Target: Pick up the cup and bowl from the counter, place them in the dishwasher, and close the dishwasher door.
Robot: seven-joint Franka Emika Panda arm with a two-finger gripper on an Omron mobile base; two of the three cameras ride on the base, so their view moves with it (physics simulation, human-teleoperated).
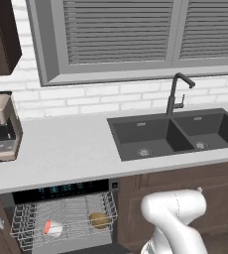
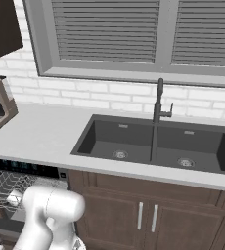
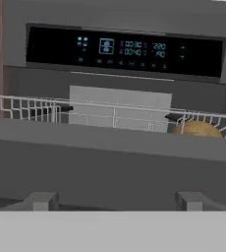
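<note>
The counter (image 1: 71, 144) is a long pale slab with a dark double sink (image 1: 178, 133) set in it at the right. Under it, at the left, the dishwasher (image 1: 61, 189) stands open with its white rack (image 1: 64, 218) pulled out. The door (image 3: 110, 167) is a grey band close before the hand camera, below the rack. In the rack the bowl (image 1: 99, 220) sits at the right and the cup (image 1: 52, 228) lies on its side at the left, apart from each other. The gripper (image 3: 116, 202) has its fingers spread wide, holding nothing.

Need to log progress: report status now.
Gripper open, empty. Cup and bowl in dishwasher rack. Dishwasher door not yet shut.
</note>
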